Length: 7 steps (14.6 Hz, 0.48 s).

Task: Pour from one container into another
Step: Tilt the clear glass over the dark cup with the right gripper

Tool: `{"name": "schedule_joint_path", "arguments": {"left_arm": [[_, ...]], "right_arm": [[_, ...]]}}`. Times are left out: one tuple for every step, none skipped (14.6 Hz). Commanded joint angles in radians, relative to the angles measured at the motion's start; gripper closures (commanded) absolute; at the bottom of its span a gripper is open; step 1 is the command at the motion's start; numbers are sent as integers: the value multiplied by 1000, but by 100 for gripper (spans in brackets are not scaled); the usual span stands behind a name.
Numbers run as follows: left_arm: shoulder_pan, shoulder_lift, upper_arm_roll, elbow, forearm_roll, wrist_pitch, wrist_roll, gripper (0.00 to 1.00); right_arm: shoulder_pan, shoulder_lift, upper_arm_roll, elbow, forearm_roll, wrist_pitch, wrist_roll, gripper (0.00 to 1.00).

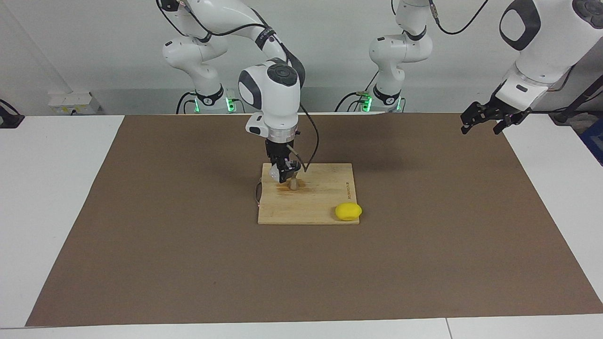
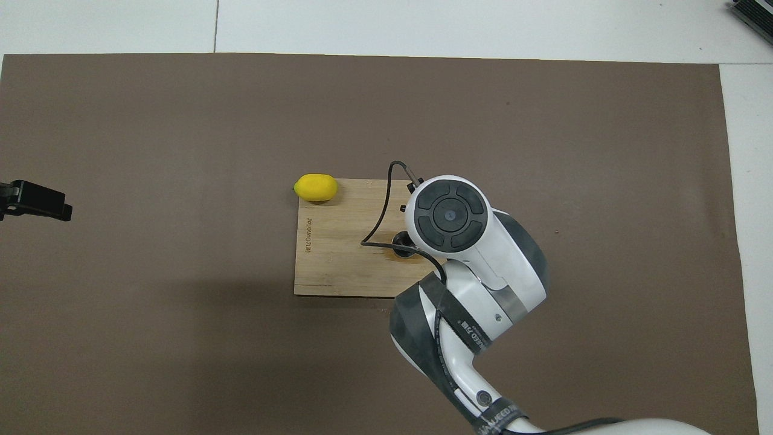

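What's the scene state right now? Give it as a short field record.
right gripper: over the cutting board, holding the clear cup tilted beside the jigger
jigger: upright on the board, a wet patch around its base
lemon: at a board corner farther from the robots, toward the left arm's end
left gripper: waits raised over the mat edge

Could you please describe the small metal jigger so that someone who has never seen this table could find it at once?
Start at the wooden cutting board in the middle of the brown mat. On the board's part nearer the robots, just below the right gripper, stands the jigger. It is small, grey and upright, unlike the yellow lemon at the board's corner.
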State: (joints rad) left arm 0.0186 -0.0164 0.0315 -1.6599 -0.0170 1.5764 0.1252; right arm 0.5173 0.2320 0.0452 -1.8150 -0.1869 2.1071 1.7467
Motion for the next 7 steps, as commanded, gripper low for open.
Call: {"name": "schedule_joint_path", "arguments": {"left_arm": [[-3, -16, -1, -9, 15, 1, -15, 0], [-3, -16, -1, -9, 15, 1, -13, 0], [-8, -16, -2, -9, 15, -3, -9, 0], [-12, -16, -2, -9, 15, -1, -12, 0], [-16, -19, -2, -11, 15, -3, -13, 0], [-16, -20, -4, -11, 15, -3, -13, 0], [-17, -20, -4, -12, 15, -4, -13, 0]], "right_arm": [[1, -40, 4, -44, -43, 13, 47, 100], [7, -40, 2, -46, -45, 13, 47, 100], [19, -40, 1, -46, -46, 13, 48, 100], [20, -42, 2, -46, -58, 13, 51, 100], [21, -43, 2, -52, -72, 13, 56, 100], [21, -45, 2, -56, -80, 13, 57, 100], [23, -49, 2, -59, -88, 13, 57, 100]]}}
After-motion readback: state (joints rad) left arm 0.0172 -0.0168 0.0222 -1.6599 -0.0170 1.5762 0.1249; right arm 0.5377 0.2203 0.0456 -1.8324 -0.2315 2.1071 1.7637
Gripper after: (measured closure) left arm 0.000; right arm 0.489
